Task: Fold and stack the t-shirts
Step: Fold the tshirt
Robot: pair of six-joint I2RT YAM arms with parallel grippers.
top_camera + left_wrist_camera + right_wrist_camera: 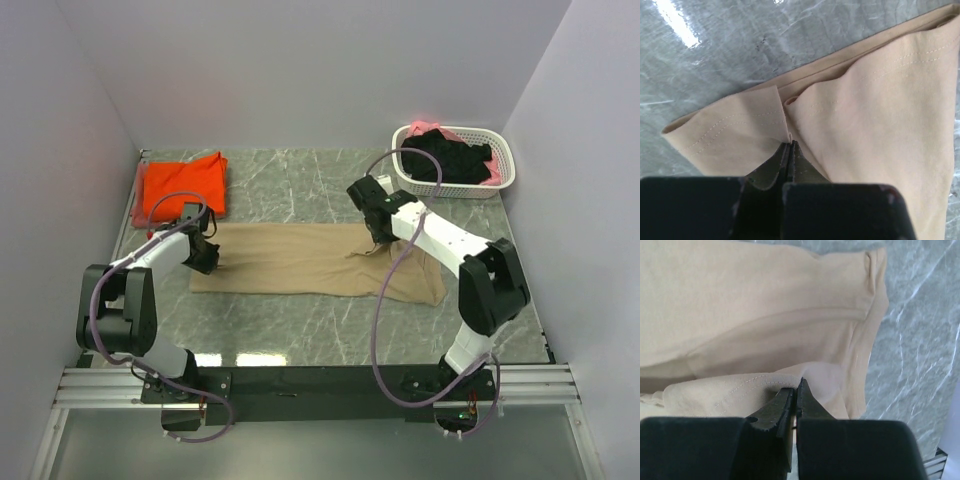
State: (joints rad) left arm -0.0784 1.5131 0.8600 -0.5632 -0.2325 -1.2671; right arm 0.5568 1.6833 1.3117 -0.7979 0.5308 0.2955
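White basket holds black clothing and pink clothing. Tan shirt lies spread on table, nearer the arms than basket; orange shirt far left. Left tool and right tool each pinch tan shirt.

Your tan t-shirt is soft, matt knit cloth with stitched hems. The table under it looks smooth, glossy and grey-marbled. The orange t-shirt is matt cloth too; the basket is white slotted plastic.

Table: tan t-shirt; orange t-shirt; basket
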